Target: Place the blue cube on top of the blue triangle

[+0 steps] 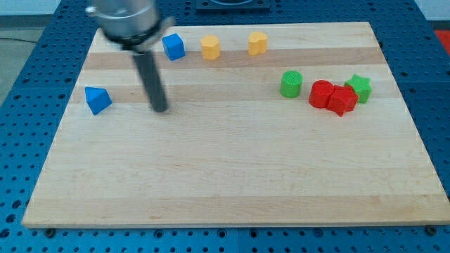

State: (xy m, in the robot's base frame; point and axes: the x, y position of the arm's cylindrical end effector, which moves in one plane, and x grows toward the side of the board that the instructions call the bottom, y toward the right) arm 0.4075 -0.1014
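Note:
The blue cube sits near the view's top, left of centre, on the wooden board. The blue triangle lies at the view's left, below and left of the cube. My tip rests on the board between them, right of the triangle and below the cube, touching neither. The rod rises from the tip toward the view's top left.
Two yellow blocks lie right of the blue cube. At the view's right are a green cylinder, two red blocks pressed together, and a green star. A blue perforated table surrounds the board.

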